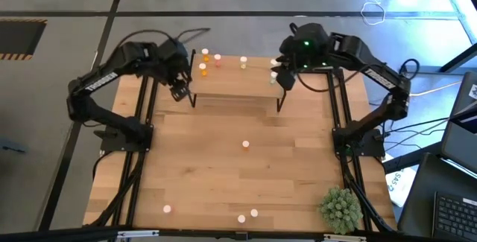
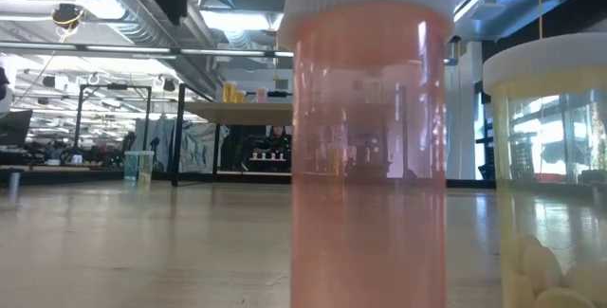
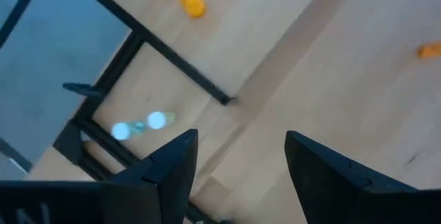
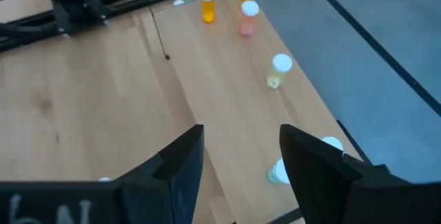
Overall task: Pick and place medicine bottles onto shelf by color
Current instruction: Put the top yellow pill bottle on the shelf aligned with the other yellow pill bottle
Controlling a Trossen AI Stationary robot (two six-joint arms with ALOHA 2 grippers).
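Observation:
The shelf stands at the table's far middle on thin black legs. On it stand two orange bottles, a red-pink one, a pale yellow one and two pale green ones. More bottles stand on the table: one at mid-table and three near the front edge. My left gripper hangs open and empty above the shelf's left end. My right gripper hangs open and empty above its right end, beside the green bottles.
A spiky green plant ball sits at the table's near right corner. In the low view a red-pink bottle and a pale yellow one stand right in front of the camera. Bare wood lies between the shelf and the front bottles.

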